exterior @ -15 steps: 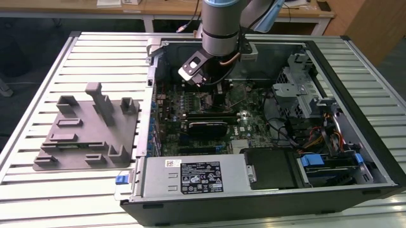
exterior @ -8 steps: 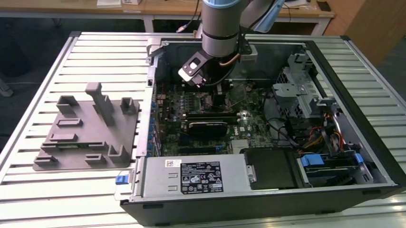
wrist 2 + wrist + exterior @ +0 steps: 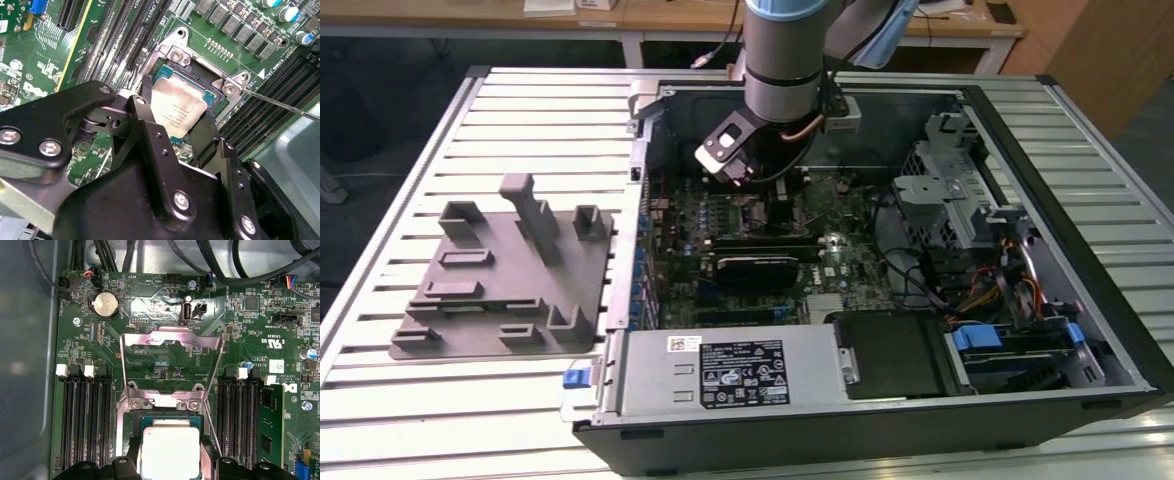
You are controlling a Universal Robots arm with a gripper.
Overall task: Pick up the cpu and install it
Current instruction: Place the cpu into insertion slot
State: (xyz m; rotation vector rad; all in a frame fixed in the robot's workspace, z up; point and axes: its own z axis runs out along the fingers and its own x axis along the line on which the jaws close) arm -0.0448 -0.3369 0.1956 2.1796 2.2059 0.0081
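1. Up close, the tool (image 3: 175, 105) is clamping the cpu (image 3: 175, 114) with its jaws wide apart, its matte black fingers (image 3: 146, 95) pressing two opposite edges.
2. The cpu, a flat square with a dull silvery lid, is sitting over the open socket (image 3: 160, 402), inside its bright steel frame; whether it is fully seated, I cannot tell.
3. The socket's shiny load plate (image 3: 170, 347) is lying flipped open over the green motherboard (image 3: 250, 340), and a thin wire lever (image 3: 280, 102) is slanting away beside it.
4. Long black memory slots (image 3: 85, 415) are running along both sides of the socket, and a round silver coin battery (image 3: 106, 304) is sitting beyond the plate.
5. In the exterior view, the arm (image 3: 781, 60) is reaching down into the open computer case (image 3: 854, 445), which is lying on the ribbed metal worktop (image 3: 400, 150). A grey plastic tray (image 3: 494, 255) with upright blocks is resting beside the case at the exterior view's left.
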